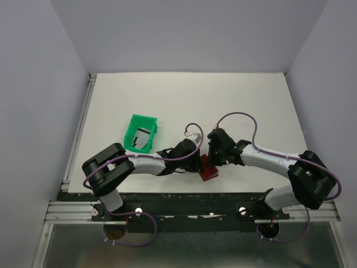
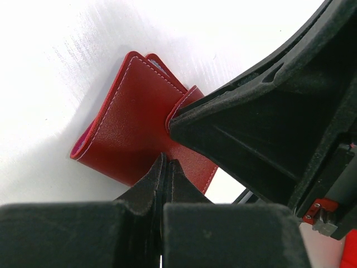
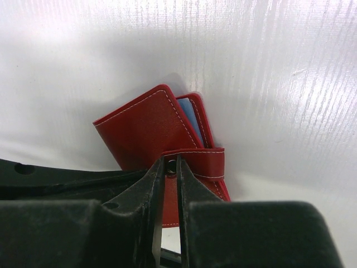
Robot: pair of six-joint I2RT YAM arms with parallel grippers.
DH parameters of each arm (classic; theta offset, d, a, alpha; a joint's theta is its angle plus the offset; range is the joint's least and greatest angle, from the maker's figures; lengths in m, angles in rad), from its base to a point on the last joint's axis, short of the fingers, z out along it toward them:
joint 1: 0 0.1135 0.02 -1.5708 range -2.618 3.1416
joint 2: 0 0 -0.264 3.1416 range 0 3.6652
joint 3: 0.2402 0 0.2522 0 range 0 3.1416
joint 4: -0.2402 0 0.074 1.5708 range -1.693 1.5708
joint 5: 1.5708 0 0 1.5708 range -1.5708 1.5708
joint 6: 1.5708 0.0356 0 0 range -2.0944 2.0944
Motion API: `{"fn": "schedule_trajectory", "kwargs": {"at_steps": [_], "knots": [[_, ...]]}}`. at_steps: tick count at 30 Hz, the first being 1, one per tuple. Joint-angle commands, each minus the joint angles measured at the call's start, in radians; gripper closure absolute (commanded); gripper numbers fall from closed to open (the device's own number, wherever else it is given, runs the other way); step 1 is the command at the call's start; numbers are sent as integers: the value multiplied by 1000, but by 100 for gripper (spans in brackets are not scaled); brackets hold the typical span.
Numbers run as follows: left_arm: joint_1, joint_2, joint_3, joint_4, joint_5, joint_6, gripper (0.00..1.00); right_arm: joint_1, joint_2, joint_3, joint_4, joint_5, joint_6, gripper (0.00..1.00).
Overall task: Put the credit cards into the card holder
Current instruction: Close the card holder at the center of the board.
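Observation:
The dark red card holder lies near the table's front edge between my two grippers. In the left wrist view the card holder lies partly folded, and my left gripper is shut with its tips over the cover. My right gripper is shut on the holder's strap, at its snap end. The card holder shows a pale blue layer between its covers; I cannot tell whether that is card or lining. Silvery grey credit cards lie in the green tray.
The green plastic tray stands left of the centre, tilted. The two arms meet over the holder, with the right arm's black finger close beside my left gripper. The black rail runs just in front of the holder.

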Motion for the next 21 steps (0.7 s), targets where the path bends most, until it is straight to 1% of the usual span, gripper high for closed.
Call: {"fn": "schedule_trajectory", "kwargs": {"at_steps": [1,10,14,21], "knots": [[-13,32,-34,-23,12,-7,100,28,149,-88,-87,115,36,80],[-13,37,-54,14,16,-21,100,72,126,-54,-209,125,76,81],[-13,34,-66,28,13,-22,100,92,140,-30,-262,129,90,83],[-13,37,-85,66,21,-33,100,110,186,-20,-271,115,100,88]]}}
